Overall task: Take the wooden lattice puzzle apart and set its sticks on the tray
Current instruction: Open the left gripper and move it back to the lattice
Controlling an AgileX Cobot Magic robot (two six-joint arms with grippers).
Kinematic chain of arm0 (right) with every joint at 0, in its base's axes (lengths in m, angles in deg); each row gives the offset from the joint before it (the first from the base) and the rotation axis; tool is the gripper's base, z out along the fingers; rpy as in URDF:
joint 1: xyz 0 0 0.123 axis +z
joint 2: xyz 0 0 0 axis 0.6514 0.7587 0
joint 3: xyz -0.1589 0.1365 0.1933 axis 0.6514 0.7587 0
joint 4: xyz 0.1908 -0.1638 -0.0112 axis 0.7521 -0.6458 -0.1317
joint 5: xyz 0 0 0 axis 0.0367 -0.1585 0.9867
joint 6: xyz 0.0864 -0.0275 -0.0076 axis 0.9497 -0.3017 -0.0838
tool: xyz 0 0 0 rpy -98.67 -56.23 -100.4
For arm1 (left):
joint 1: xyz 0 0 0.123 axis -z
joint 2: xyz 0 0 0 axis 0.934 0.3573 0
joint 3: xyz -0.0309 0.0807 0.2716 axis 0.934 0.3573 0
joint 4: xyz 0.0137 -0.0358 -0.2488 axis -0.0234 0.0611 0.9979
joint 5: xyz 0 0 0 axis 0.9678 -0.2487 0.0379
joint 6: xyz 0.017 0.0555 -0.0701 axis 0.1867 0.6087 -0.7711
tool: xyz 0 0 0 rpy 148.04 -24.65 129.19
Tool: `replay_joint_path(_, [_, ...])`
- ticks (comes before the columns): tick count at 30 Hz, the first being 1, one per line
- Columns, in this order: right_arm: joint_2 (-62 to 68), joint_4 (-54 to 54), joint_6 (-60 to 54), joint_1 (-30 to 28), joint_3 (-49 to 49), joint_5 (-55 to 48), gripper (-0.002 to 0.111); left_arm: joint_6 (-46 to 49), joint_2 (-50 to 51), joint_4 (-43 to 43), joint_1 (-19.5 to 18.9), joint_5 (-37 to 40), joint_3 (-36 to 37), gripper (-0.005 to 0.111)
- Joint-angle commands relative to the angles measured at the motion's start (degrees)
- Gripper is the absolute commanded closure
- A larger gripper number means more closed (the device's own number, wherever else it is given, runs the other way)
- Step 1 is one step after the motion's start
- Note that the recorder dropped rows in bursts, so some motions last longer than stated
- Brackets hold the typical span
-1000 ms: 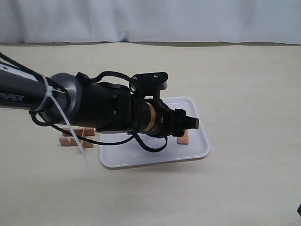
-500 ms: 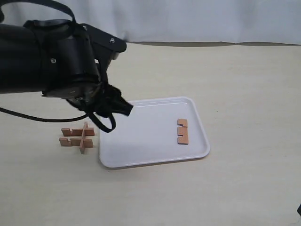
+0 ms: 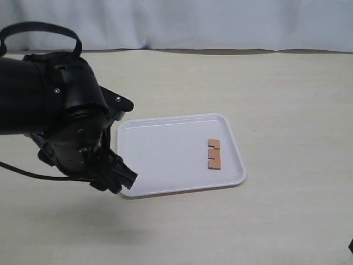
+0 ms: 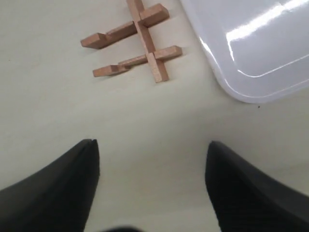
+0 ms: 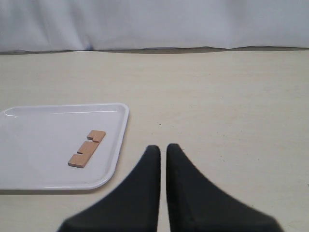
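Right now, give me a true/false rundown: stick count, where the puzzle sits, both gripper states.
1. One stick lies flat on the tray. True.
2. The lattice puzzle sits on the tray. False: it is on the table, beside the tray's corner.
3. The left gripper is open and empty. True.
4. The right gripper holds a stick. False: its jaws are shut on nothing.
5. The puzzle has four sticks joined. False: the left wrist view shows three, two crossed by one.

Left end effector [image 4: 150, 153] spread wide, right end effector [image 5: 162, 151] closed
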Motion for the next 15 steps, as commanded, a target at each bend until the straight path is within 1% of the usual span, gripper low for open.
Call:
replay_joint_path(1, [-0.22, 0.2, -0.11, -0.42, 0.19, -0.24, 0.104, -3.98, -0.19, 2.62, -1.64, -6.84, 3.79, 0.045])
replay_joint_path(3, [-0.22, 0.2, -0.11, -0.42, 0.19, -0.24, 0.104, -4.08, -0.19, 4.98, -3.76, -10.8, 6.11, 0.045])
replay_joint_path(7, [-0.22, 0.2, -0.11, -0.42, 0.19, -0.24, 0.104, -6.26, -0.19, 6.42, -7.72, -16.91, 10.01, 0.045])
replay_joint_path(11, [-0.22, 0.2, -0.11, -0.42, 0.19, -0.24, 0.104, -8.94, -0.19, 6.3, -9.91, -25.79, 13.06, 0.045])
replay_joint_path(12, [-0.22, 0.2, -0.11, -0.42, 0.19, -0.24, 0.104, -8.92, -0.19, 6.3, -10.15, -27.18, 13.37, 0.046])
replay_joint_path(13, [-0.22, 0.2, -0.11, -0.42, 0.19, -0.24, 0.104, -9.13, -0.19, 5.65, -10.27, -29.47, 13.35, 0.052])
replay_joint_path(15, [-0.22, 0.2, -0.11, -0.42, 0.19, -0.24, 0.104, -9.9, -0.19, 4.16, -10.27, -31.56, 13.35, 0.06])
